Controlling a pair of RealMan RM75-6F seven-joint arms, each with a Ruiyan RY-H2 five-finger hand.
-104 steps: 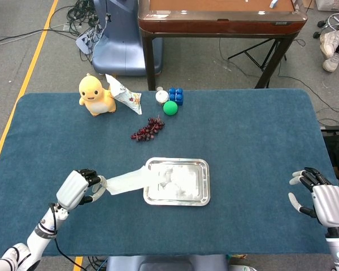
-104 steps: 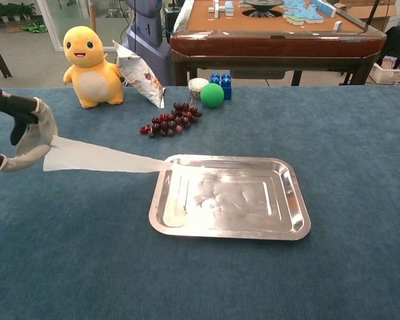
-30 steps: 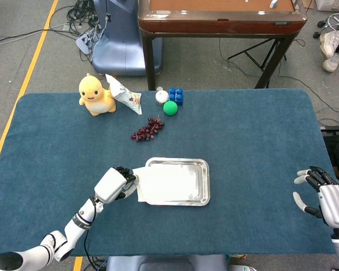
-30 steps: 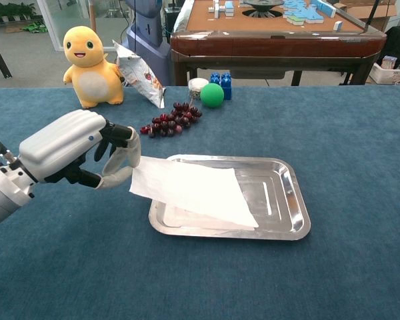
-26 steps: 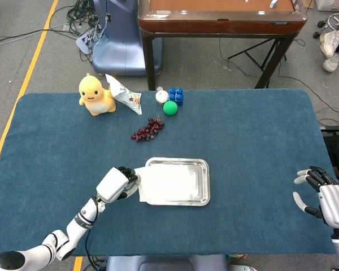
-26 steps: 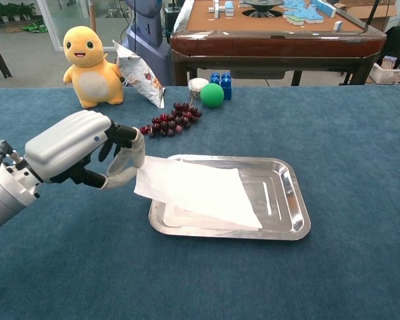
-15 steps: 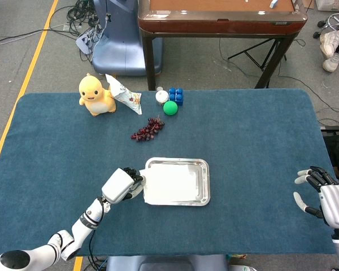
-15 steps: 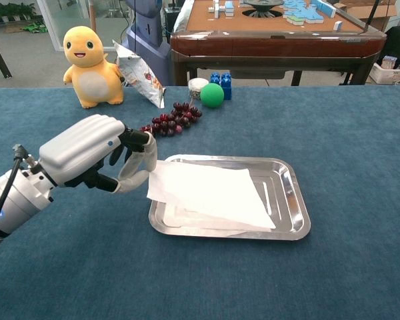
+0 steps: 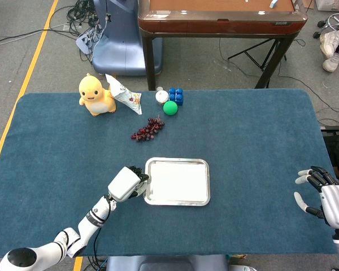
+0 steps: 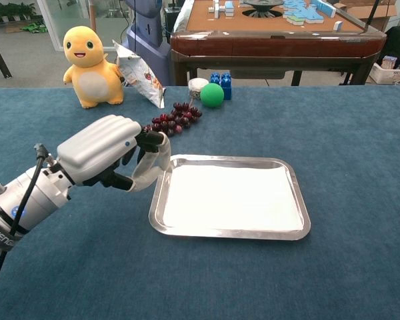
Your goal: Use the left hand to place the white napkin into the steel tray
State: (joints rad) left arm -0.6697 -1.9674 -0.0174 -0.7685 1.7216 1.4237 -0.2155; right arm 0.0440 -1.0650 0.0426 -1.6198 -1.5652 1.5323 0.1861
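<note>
The white napkin (image 10: 230,198) lies flat inside the steel tray (image 10: 291,175), covering nearly the whole tray floor. The tray sits near the middle of the blue counter (image 10: 360,133), slightly toward the near edge.

The left robot hand (image 10: 113,153) is just left of the tray, at its far-left corner. Its fingers (image 10: 152,162) are curled down and in, with the tips at the tray rim where the napkin's left edge sits. From the chest view the white fingertips appear to meet or pinch the napkin corner, but white on white makes it hard to see; cannot tell for sure whether it grips the napkin or only touches the rim. In the head view the same hand (image 9: 127,183) is bunched tight against the tray's left side, dark fingertips at the rim.

The right robot hand (image 9: 322,195) is at the far right edge of the counter, well apart from the tray, fingers spread and holding nothing.

Toward the far side of the counter: a yellow plush duck (image 10: 90,65) at the left, a snack bag (image 10: 139,79) leaning just right of it, a bunch of dark grapes (image 10: 173,117) near the left hand's fingers, then a green ball (image 10: 212,95), a blue block (image 10: 221,83) and a small white-lidded jar (image 10: 198,85) clustered together. Behind the counter stands a brown table (image 10: 273,37).
</note>
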